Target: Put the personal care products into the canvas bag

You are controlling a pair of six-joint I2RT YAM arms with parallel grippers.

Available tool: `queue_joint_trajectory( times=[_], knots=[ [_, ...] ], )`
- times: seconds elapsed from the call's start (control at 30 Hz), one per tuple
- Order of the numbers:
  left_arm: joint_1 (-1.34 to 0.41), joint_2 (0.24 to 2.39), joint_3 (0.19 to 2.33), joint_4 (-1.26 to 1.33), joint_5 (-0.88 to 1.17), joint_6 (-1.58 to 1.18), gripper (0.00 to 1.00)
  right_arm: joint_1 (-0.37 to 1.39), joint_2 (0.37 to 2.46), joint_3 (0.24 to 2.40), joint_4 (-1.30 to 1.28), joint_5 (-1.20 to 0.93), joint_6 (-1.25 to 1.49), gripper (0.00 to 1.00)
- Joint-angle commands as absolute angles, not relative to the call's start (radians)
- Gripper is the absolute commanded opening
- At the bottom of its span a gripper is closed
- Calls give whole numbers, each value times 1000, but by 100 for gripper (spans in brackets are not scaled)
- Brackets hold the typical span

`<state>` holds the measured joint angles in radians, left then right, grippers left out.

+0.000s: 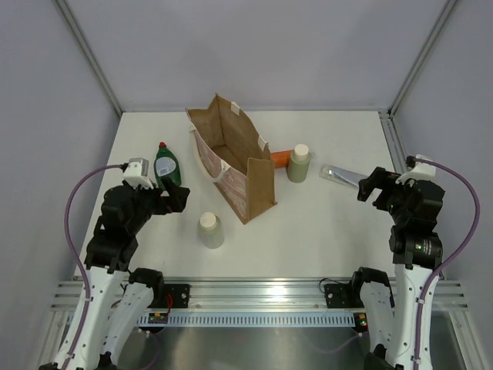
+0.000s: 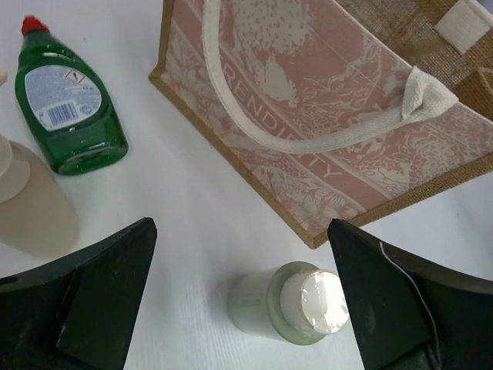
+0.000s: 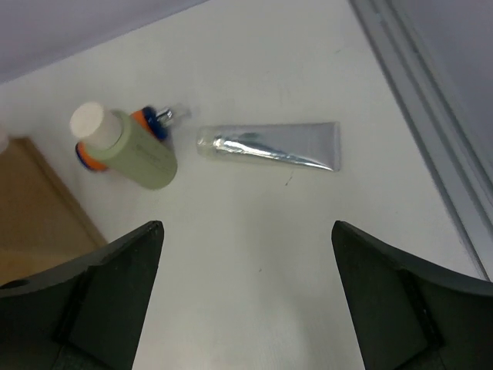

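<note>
The canvas bag (image 1: 231, 158) stands open at the table's centre; its reddish-patterned side (image 2: 323, 131) fills the upper right of the left wrist view. A green red-capped bottle (image 1: 168, 168) lies left of it (image 2: 69, 108). One pale cream-capped bottle (image 1: 209, 230) stands near the bag's front corner, between and below my open left gripper's jaws (image 2: 239, 231) (image 2: 289, 304). The other pale bottle (image 1: 298, 163) (image 3: 127, 146) stands right of the bag, with the orange bottle (image 1: 280, 158) (image 3: 154, 123) behind it. The silver tube (image 1: 339, 176) (image 3: 269, 146) lies ahead of my open, empty right gripper (image 1: 368, 185) (image 3: 246, 227).
A blurred beige shape (image 2: 27, 200) sits at the left edge of the left wrist view; I cannot tell what it is. A metal rail (image 1: 393, 139) runs along the table's right edge. Grey walls close in the back and sides.
</note>
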<state>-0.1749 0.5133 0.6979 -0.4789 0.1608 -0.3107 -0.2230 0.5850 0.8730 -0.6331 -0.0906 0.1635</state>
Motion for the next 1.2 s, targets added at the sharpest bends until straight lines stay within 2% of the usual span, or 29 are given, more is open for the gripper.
queue_joint_trajectory(
  times=[0.0, 0.1, 0.23, 0.3, 0.37, 0.5, 0.7, 1.0, 1.17],
  knots=[
    [-176, 575, 837, -607, 112, -396, 99, -224, 613, 891, -665, -593, -130, 100],
    [-178, 621, 864, -675, 138, -406, 99, -224, 681, 919, -761, -831, -299, 100],
    [-228, 695, 854, -732, 97, -452, 99, -224, 727, 937, -821, -939, -422, 100],
    [-323, 724, 847, -742, 28, -483, 99, -224, 718, 910, -818, -1004, -446, 99],
    [-408, 790, 835, -729, -76, -532, 99, -224, 695, 875, -772, -1011, -417, 100],
    [-446, 906, 828, -643, -86, -566, 99, -225, 652, 867, -782, -1031, -463, 99],
    [-457, 858, 798, -529, -34, -499, 99, -226, 598, 854, -782, -1008, -469, 99],
    [-558, 828, 788, -618, -55, -500, 99, -225, 597, 847, -788, -991, -495, 100],
    [-630, 903, 863, -744, -193, -541, 99, -225, 563, 831, -779, -988, -495, 99]
  ],
)
